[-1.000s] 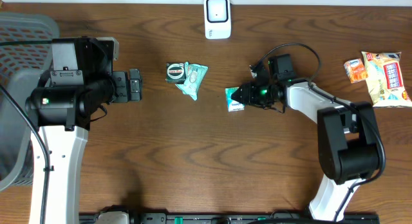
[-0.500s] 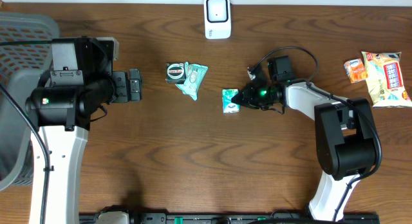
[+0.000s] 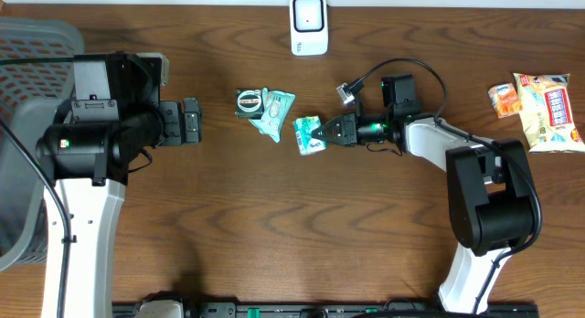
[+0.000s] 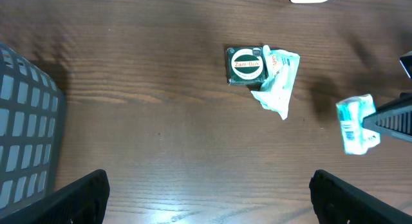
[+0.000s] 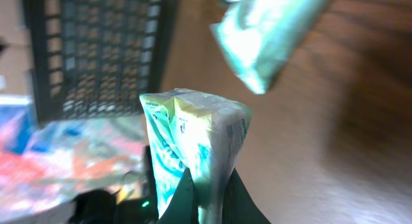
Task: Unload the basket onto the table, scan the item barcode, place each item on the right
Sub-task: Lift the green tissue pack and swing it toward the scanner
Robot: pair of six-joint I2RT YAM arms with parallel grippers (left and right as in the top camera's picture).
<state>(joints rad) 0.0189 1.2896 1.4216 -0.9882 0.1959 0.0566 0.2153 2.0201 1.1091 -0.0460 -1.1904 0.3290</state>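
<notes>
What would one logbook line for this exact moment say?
right gripper: shut on green-and-white packet | left gripper: open, empty | white scanner: apart from packet

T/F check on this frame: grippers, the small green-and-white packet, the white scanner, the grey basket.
1. The right gripper is shut on the small green-and-white packet. True.
2. The left gripper holds the round dark green tin. False: it is open and empty; the tin lies on the wooden table against a pale teal sachet.
3. The white scanner stands at the table's far edge. True.
4. The held packet is inside the grey mesh basket. False: it is at mid-table, near the sachet.
</notes>
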